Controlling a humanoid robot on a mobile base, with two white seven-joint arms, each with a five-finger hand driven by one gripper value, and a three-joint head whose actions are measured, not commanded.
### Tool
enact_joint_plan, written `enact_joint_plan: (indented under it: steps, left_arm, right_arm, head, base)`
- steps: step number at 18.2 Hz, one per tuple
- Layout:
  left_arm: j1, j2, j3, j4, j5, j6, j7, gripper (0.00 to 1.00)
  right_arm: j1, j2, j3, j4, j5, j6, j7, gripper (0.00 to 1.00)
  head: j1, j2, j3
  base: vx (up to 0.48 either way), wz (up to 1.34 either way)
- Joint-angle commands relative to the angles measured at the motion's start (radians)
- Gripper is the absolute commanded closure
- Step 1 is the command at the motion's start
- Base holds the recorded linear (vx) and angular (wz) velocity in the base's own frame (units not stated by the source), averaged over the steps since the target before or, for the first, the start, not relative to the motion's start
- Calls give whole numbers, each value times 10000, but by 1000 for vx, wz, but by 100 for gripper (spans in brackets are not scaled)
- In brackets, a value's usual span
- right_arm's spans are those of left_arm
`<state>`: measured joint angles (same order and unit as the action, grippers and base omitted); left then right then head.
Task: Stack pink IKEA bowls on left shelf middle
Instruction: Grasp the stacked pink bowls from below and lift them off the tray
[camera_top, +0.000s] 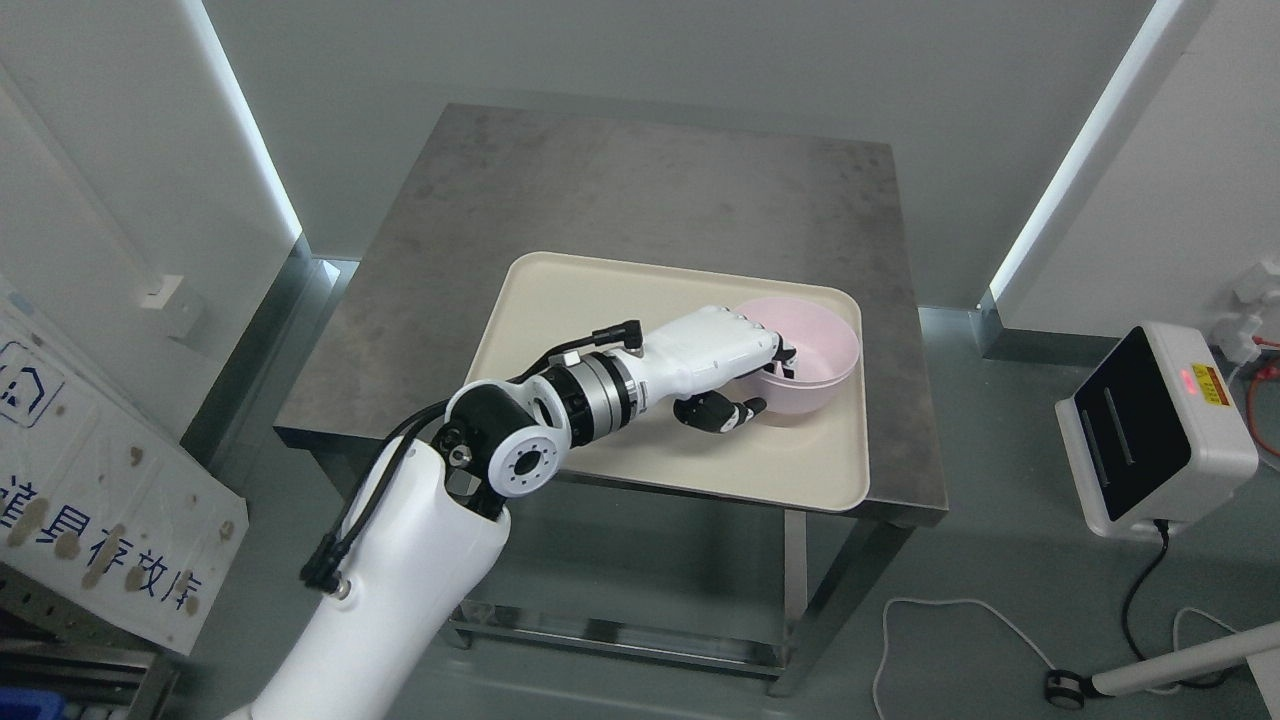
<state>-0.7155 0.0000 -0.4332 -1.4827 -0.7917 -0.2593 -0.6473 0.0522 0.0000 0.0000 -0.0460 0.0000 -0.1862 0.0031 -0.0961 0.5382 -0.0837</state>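
- The left hand (735, 365) reaches across the tray (560, 300) to the bowl (825, 350); its fingers (782, 358) hook over the near rim into the bowl, the thumb (722, 410) sits low outside the wall; they look curled onto the rim, though whether the pinch is firm I cannot tell.
- The bowl stands upright at the tray's far right corner, close to the raised lip; the tray lies on the table (620, 180); the right arm is out of view.
- A rim pinch is a thin hold; smooth plastic could slide out between fingers and thumb once lifted; the bowl would then drop onto the tray or past the table's right edge.
- Held by one side only, the bowl will likely tilt as it rises; a tilted bowl is harder to set down squarely on a stack.
- If the thumb pushes before the fingers clamp, the bowl may skid against the tray lip or tip over it.
- A drag instead of a clean lift could shift the tray itself; its front edge already overhangs the table.
- The shelf named in the task does not show here; the carry to it is long, so any slack in the hold has time to tell.
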Motion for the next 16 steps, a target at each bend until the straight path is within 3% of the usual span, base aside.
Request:
enact_joint_plan:
  steps: [1, 7, 16]
  left_arm:
    - [-24, 175, 2104, -373, 1013, -1101, -46, 99]
    - [129, 175, 3426, -665, 1489, -2958, -659, 99]
    - [145, 175, 3304, -758, 1582, -3113, -691, 98]
  right_arm:
    - [0, -175, -92, 0, 77, 6, 0, 0]
    - [0, -175, -92, 0, 77, 6, 0, 0]
    - [0, -175, -92, 0, 77, 6, 0, 0]
  head:
    - [0, 0, 0]
    - [0, 0, 0]
    - [0, 0, 0]
  base:
    - [0, 0]
    - [0, 0]
    - [0, 0]
